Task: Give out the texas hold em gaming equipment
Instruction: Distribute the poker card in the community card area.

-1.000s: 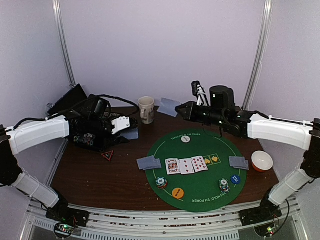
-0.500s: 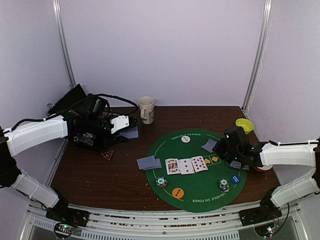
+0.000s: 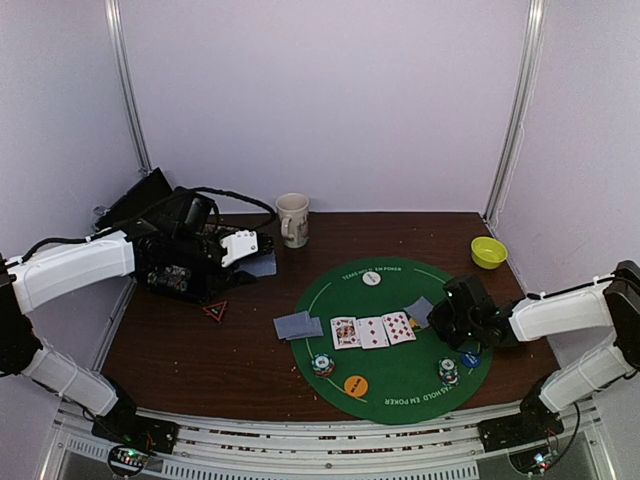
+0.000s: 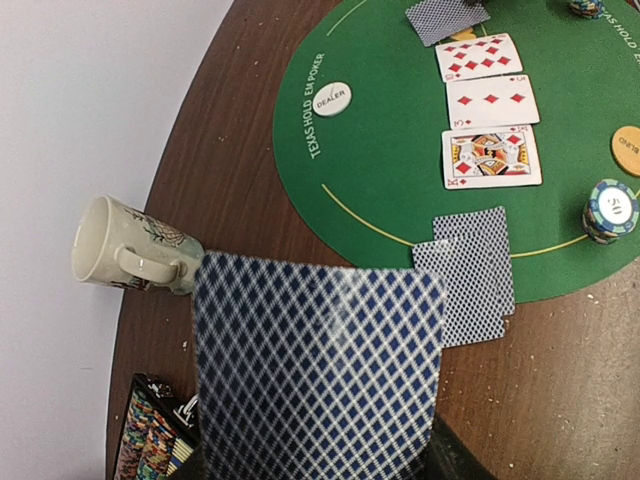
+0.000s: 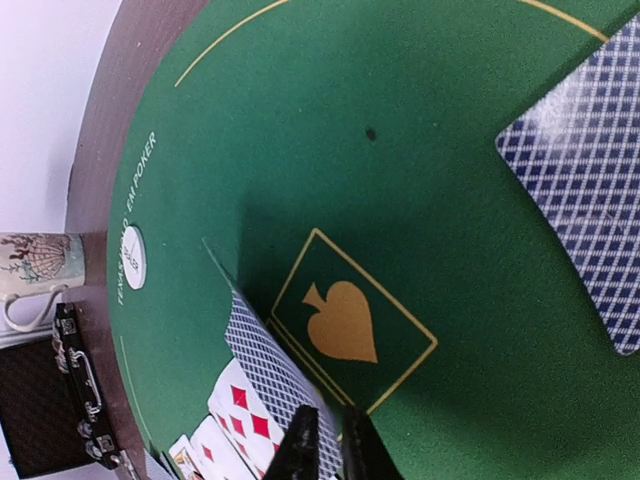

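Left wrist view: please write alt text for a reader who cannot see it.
A blurred blue-backed card fills the foreground, held above a brown table. Beyond it, a round green poker mat carries three face-up diamond cards, two overlapping face-down cards, a white dealer button and a chip stack; a beige mug stands beside the mat.

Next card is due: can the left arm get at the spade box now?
Probably not cleanly: the right gripper sits at the spade box, its jaws pinching a tilted card and crowding the spot; the left gripper holds a blue-backed card far off.
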Action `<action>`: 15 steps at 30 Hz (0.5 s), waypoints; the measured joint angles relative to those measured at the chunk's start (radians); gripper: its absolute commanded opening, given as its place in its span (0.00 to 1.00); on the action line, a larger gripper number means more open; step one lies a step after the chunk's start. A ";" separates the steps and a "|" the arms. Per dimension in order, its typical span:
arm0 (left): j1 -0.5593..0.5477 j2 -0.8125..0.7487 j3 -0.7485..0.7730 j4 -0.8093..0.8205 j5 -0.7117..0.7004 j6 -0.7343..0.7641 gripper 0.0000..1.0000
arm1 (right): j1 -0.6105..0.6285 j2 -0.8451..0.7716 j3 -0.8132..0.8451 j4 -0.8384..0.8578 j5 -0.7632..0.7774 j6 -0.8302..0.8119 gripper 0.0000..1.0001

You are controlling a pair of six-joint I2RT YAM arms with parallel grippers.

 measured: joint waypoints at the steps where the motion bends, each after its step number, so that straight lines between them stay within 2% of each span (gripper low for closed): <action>1: 0.000 0.000 0.000 0.000 0.000 0.000 0.50 | 0.000 0.000 -0.003 0.006 -0.009 0.013 0.16; 7: 0.000 0.000 0.000 0.000 0.000 0.000 0.50 | 0.000 0.000 -0.029 0.022 -0.055 0.068 0.21; 13: 0.000 0.000 0.000 0.000 -0.001 0.000 0.50 | 0.000 -0.023 -0.030 -0.003 -0.083 0.079 0.32; 15: 0.000 0.000 0.000 0.000 -0.002 0.000 0.50 | 0.000 -0.060 -0.030 -0.035 -0.082 0.080 0.41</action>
